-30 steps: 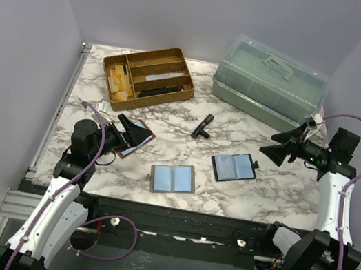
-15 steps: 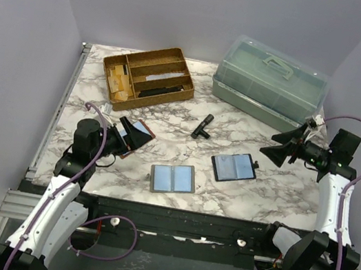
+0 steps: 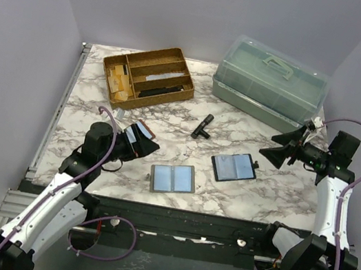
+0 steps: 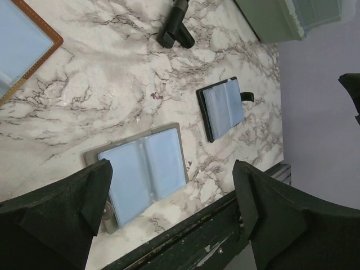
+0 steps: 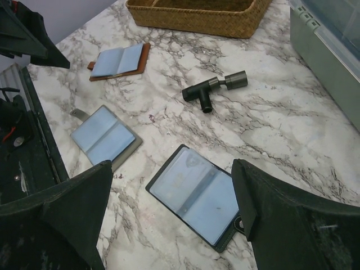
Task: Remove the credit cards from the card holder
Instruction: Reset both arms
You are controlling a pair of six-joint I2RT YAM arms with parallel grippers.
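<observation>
While my left gripper (image 3: 139,142) and right gripper (image 3: 270,144) hang wide open and empty, left and right of the grey holder (image 3: 152,177), I am only approaching, and next I must pinch its cards (image 3: 166,177).

Marble table (image 3: 238,128): card holders (image 3: 173,178), basket (image 3: 159,100), box (image 3: 270,81)

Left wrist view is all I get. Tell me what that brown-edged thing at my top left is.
Observer: A brown card holder, spread open, credit cards in both halves.
Operator: Now report what stands beyond it.
Observer: A wicker tray with several compartments.
Operator: Give me the right gripper's state.
Observer: The right gripper is open and empty, in the air to the right of the black card holder.
</observation>
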